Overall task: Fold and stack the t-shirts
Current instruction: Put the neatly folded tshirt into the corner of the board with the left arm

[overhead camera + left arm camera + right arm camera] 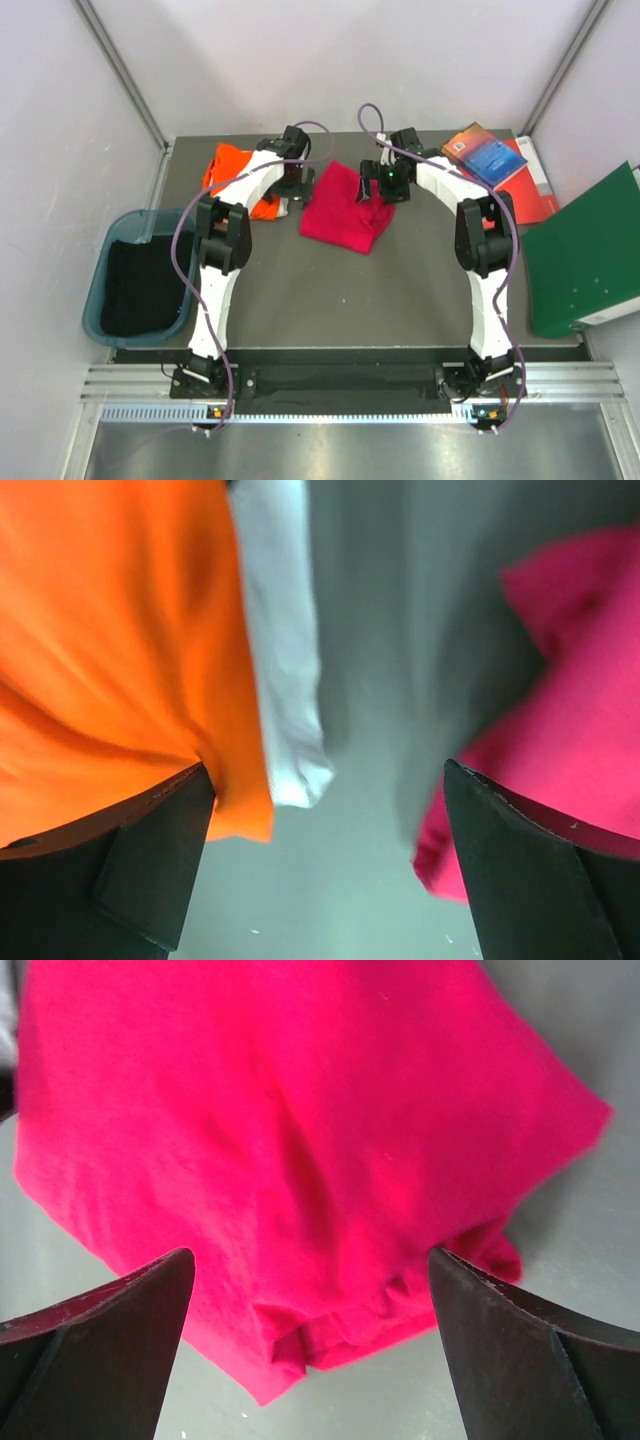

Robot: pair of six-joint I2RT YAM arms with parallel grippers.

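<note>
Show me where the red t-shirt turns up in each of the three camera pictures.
Top external: the red t-shirt lies mid-table, right of the orange t-shirt.
Left wrist: the red t-shirt is at the right edge.
Right wrist: the red t-shirt fills most of the picture.
Shared landmark: the grey table around it.

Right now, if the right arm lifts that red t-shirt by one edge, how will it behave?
Probably floppy: the red t-shirt lies in soft creases with a bunched edge, so it should sag from one pinch. Pushing it would likely wrinkle it on the table rather than slide it whole.
</note>
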